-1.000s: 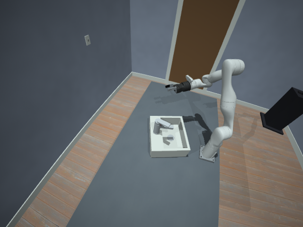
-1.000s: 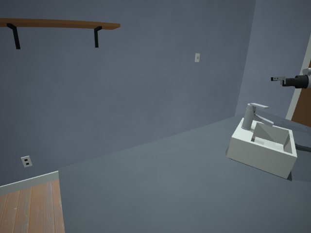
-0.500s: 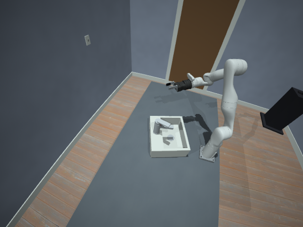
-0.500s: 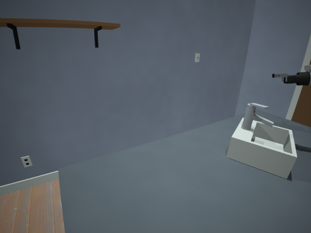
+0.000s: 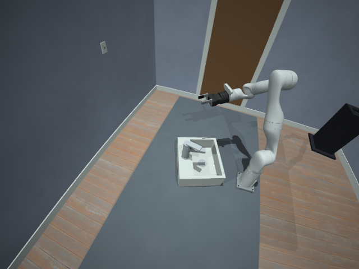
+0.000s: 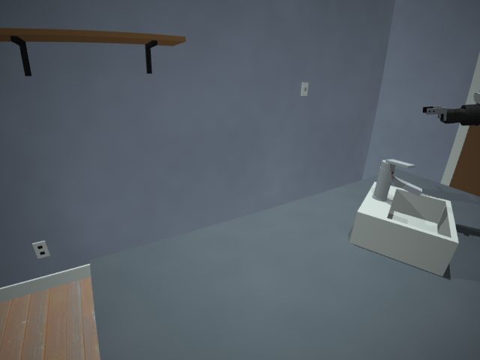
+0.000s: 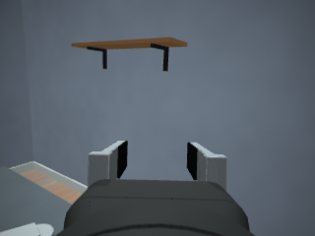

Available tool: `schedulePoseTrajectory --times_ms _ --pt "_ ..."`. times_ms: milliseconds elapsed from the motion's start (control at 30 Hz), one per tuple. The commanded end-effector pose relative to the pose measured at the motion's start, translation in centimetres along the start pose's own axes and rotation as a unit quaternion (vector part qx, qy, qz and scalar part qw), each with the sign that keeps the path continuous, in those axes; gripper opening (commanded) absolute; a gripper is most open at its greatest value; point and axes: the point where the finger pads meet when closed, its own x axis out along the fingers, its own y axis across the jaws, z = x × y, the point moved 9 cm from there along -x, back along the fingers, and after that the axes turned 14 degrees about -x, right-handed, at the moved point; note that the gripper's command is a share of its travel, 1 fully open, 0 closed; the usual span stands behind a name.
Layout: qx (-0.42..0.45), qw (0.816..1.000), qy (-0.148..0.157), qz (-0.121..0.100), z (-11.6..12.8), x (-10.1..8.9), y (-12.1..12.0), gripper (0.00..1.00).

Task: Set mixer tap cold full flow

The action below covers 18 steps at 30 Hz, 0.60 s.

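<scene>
A grey mixer tap stands on the left rim of a white basin on the grey mat. Its flat lever lies low and points out over the basin; in the exterior view the lever sits level on top of the tap body, with a red dot on the side. The blue dot is hidden. My gripper is open and empty, high in the air beyond the basin and well above the tap. It also shows in the exterior view and in the wrist view, facing the wall.
A brown door stands behind the arm. A black box leans at the right wall. A wooden shelf hangs on the wall that the gripper faces. The arm's base is bolted just right of the basin.
</scene>
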Motion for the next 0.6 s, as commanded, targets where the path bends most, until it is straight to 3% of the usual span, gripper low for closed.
schedulePoseTrajectory --times_ms 0,67,100,367,400,567 --pt "-0.004 1.0 0.0 0.001 -0.3 -0.1 0.0 1.0" --pt "-0.004 1.0 0.0 0.001 -0.3 -0.1 0.0 1.0" --pt "-0.039 0.999 -0.001 -0.002 -1.7 -0.4 -0.3 1.0" --pt "-0.039 0.999 -0.001 -0.002 -1.7 -0.4 -0.3 1.0" --pt "-0.075 0.997 -0.003 -0.006 -3.2 -0.6 -0.6 1.0" --pt "-0.075 0.997 -0.003 -0.006 -3.2 -0.6 -0.6 1.0"
